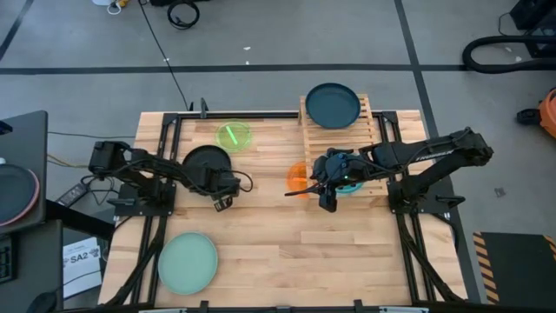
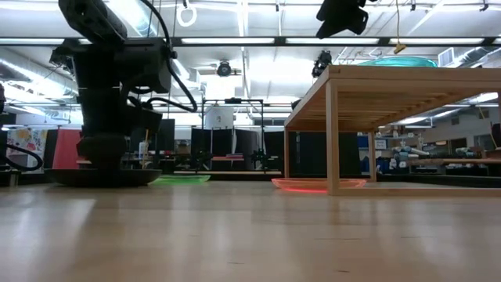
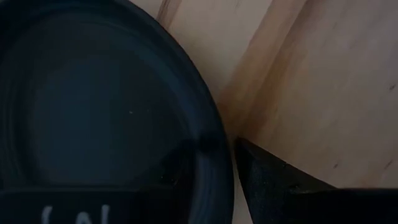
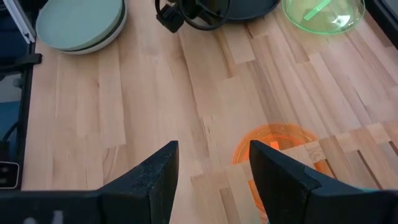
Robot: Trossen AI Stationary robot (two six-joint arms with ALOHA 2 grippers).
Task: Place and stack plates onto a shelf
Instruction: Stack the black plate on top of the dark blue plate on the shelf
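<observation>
My left gripper (image 1: 222,202) sits low at the edge of the black plate (image 1: 206,163), which lies flat on the tabletop (image 1: 330,252) just in front of my left arm; in the left wrist view the plate's rim (image 3: 211,149) runs between my fingers, one finger (image 3: 280,186) on the bare wood outside it, but I cannot tell whether they are clamped on the rim. My right gripper (image 4: 211,171) hangs with its fingers spread and nothing between them, over the near end of the wooden shelf (image 1: 375,117), right above a cyan plate (image 1: 349,185) resting on the slats. The dark teal plate (image 1: 332,104) lies on the shelf's far end. An orange translucent plate (image 4: 283,149) lies partly under the shelf's edge. The green translucent plate (image 1: 233,136) sits on the table beyond the black one, and the mint green plate (image 1: 188,263) lies well apart at the near left corner.
</observation>
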